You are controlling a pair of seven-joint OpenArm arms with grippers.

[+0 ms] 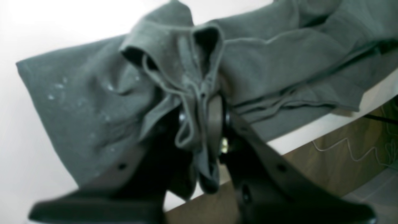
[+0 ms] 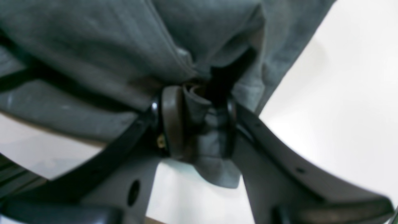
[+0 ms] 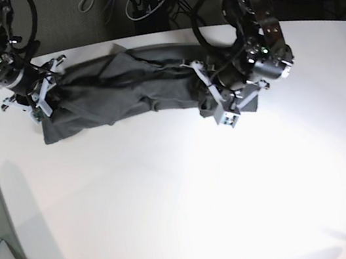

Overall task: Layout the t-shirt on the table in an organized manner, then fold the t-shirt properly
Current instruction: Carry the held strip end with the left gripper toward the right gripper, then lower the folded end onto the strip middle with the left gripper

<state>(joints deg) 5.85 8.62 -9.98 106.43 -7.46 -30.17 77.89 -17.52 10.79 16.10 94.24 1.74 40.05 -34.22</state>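
1. T-shirt (image 1: pixel 279 71): soft dark grey cloth, matt, wrinkled; pale lint specks on one part.
2. Table (image 3: pixel 190 193): white, smooth, matt top with a soft glare patch.
3. Left gripper (image 1: pixel 203 124): dark, hard plastic-looking fingers, slight sheen.
4. Floor (image 1: pixel 335 161): brown, wood-look.
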